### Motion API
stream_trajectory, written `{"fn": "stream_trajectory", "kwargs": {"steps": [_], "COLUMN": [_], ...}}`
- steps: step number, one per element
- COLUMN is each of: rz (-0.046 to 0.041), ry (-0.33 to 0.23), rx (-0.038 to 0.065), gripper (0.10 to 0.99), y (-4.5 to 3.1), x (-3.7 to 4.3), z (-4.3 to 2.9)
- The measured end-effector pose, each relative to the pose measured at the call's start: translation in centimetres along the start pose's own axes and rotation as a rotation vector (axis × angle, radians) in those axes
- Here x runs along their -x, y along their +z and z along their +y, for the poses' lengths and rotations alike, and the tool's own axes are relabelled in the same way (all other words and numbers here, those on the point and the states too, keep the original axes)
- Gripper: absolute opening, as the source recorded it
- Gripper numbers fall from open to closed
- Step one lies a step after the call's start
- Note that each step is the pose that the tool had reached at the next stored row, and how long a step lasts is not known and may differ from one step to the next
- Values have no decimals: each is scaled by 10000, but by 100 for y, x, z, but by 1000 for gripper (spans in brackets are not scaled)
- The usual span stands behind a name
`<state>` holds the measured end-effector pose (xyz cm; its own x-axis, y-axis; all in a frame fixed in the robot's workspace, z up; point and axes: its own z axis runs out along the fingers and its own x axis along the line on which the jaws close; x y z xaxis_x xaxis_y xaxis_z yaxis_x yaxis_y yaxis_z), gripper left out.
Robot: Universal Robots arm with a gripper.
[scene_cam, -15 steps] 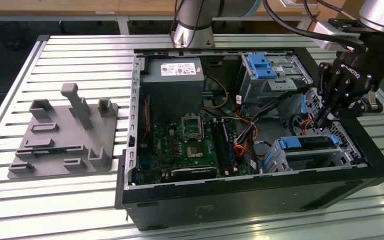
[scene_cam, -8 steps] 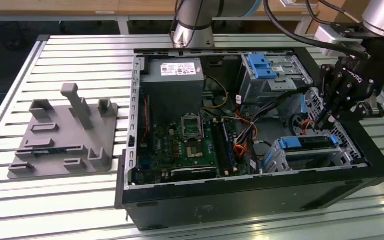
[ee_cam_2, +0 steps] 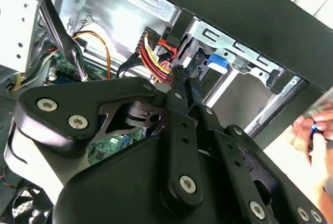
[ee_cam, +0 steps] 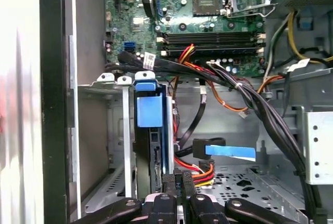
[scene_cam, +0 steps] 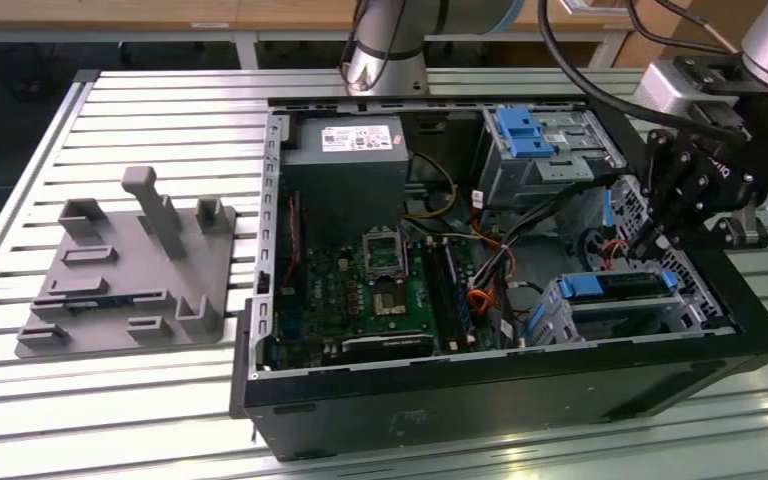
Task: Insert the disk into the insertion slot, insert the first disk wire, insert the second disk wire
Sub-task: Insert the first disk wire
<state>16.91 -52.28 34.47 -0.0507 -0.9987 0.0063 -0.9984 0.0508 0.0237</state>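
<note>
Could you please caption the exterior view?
Claw inside the open computer case, close to the disk in the insertion slot.

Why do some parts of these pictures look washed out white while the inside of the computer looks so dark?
First wrist view: the table outside the case is overexposed to white. Second wrist view: glare on a metal panel. Exterior view: even light, though the case walls shade the motherboard.
</note>
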Motion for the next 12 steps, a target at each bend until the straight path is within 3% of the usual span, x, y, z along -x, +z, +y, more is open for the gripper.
{"fn": "stream_trajectory", "kwargs": {"steps": [2,12], "rz": [-88,-87], "ry": [-2,-72], "rx": [5,5], "gripper": [169,169], "y": [0,0], "x": [-21,-27], "z": [-1,-1]}}
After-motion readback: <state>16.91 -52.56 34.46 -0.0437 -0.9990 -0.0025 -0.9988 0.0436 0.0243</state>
